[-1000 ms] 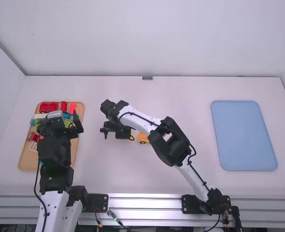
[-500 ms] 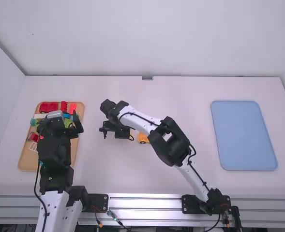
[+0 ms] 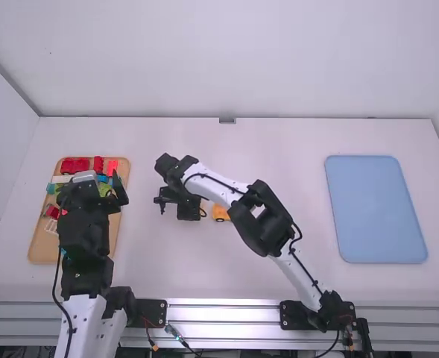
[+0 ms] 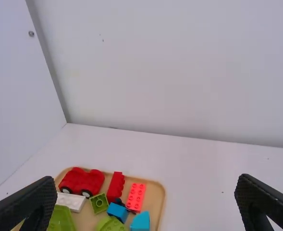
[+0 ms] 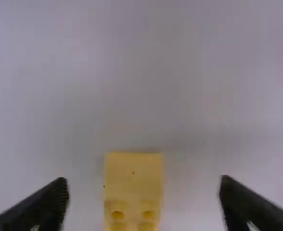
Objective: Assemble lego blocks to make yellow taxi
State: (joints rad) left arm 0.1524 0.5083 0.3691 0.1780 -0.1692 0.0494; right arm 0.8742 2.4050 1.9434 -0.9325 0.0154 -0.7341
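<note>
Aslant, right arm (image 3: 260,216) across middle, hand (image 3: 188,211) spread wide

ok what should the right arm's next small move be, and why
I'd probably ease the right end effector up and away, leaving the yellow block on the table: its fingers are open with the block lined up between them, and table shows on both sides of it.

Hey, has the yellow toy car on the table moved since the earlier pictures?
No, the yellow car sits exactly where it did, left of the blue tray.
</note>
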